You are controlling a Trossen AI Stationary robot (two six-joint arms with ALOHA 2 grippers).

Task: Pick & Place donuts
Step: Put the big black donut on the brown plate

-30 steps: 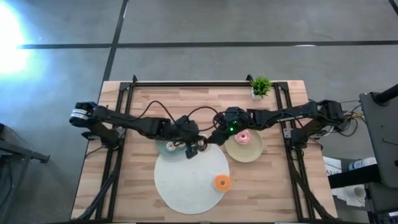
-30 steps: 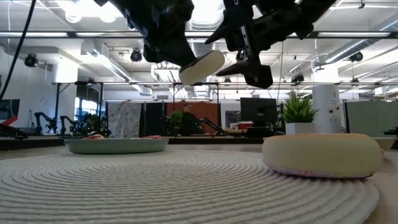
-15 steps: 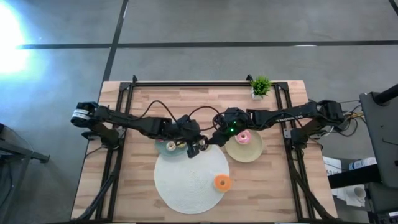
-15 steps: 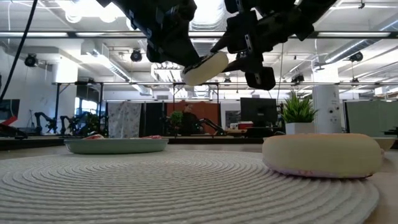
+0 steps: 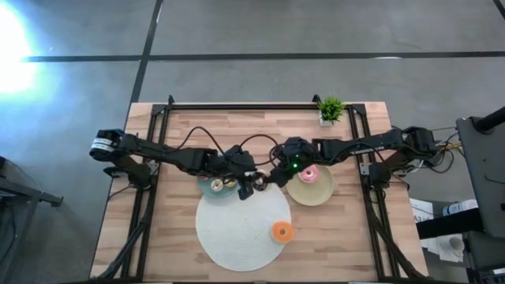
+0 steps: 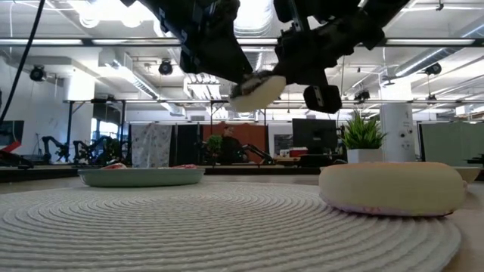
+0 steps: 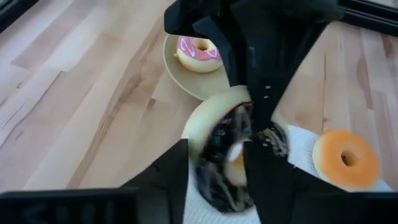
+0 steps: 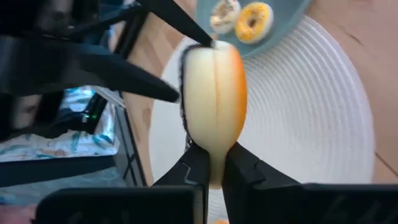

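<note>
Donuts sat at several spots around the white mat: an orange donut lay flat on the mat's edge, a pink-frosted donut on the beige plate beside it, tiny ones on the teal plate. Above the mat's far edge hung the dark brown donut, cream underside showing. The right gripper pinched its rim; the left gripper had its fingers spread around it.

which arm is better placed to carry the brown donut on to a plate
Right. The right gripper is shut on the dark brown donut in mid-air, beside the beige plate; the left gripper is open.
</note>
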